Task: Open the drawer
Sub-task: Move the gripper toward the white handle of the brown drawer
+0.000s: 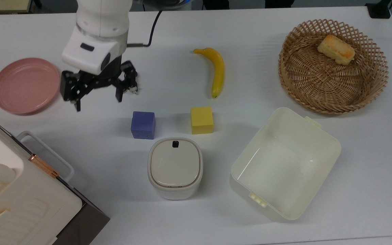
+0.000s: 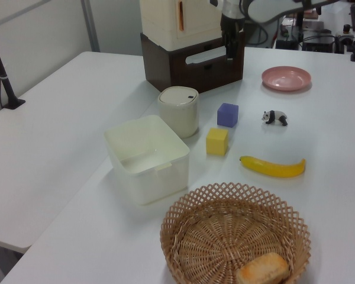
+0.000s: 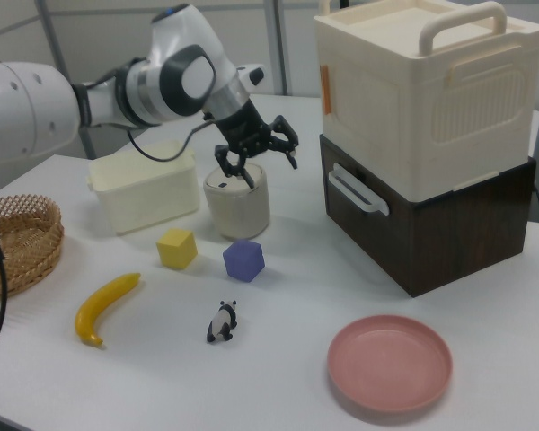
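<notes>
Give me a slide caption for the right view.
Open black pincer hovering before the closed dark brown wooden drawer with white loop handle, under a cream cabinet.

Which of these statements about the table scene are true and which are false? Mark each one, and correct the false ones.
1. The drawer is shut, its dark front flush with the cabinet. True.
2. The gripper is clamped on the white loop handle. False: it is open and hangs in the air, apart from the handle.
3. The banana lies inside the wicker basket. False: it lies on the bare table; the basket holds a piece of bread.
4. The small bin has its lid on. True.
5. The cream tub holds the yellow cube. False: the tub is empty, and the cube sits on the table beside the purple cube.
</notes>
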`<state>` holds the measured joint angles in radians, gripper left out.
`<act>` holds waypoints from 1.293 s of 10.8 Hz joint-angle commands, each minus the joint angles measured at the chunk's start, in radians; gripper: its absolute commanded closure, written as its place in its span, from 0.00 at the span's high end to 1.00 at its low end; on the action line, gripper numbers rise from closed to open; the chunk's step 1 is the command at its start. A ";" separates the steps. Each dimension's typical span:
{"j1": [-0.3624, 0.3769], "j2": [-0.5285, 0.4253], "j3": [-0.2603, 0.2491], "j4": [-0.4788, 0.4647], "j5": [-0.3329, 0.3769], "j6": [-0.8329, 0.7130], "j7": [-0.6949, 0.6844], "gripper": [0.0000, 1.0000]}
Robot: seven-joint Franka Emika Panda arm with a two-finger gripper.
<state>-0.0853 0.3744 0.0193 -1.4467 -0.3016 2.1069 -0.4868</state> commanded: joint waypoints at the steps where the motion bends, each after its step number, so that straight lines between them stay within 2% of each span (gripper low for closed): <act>1: -0.021 0.056 -0.002 -0.003 -0.098 0.161 -0.027 1.00; 4: -0.039 0.099 -0.002 -0.003 -0.169 0.271 -0.026 1.00; 7: -0.060 0.119 -0.002 -0.003 -0.246 0.295 -0.030 1.00; 9: -0.082 0.126 -0.002 -0.024 -0.304 0.382 -0.030 1.00; 11: -0.115 0.130 -0.001 -0.033 -0.420 0.441 -0.030 1.00; 13: -0.120 0.133 -0.001 -0.055 -0.448 0.490 -0.027 0.99; 14: -0.122 0.133 -0.002 -0.058 -0.450 0.492 -0.027 0.94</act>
<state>-0.2050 0.5198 0.0185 -1.4730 -0.7274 2.5623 -0.5014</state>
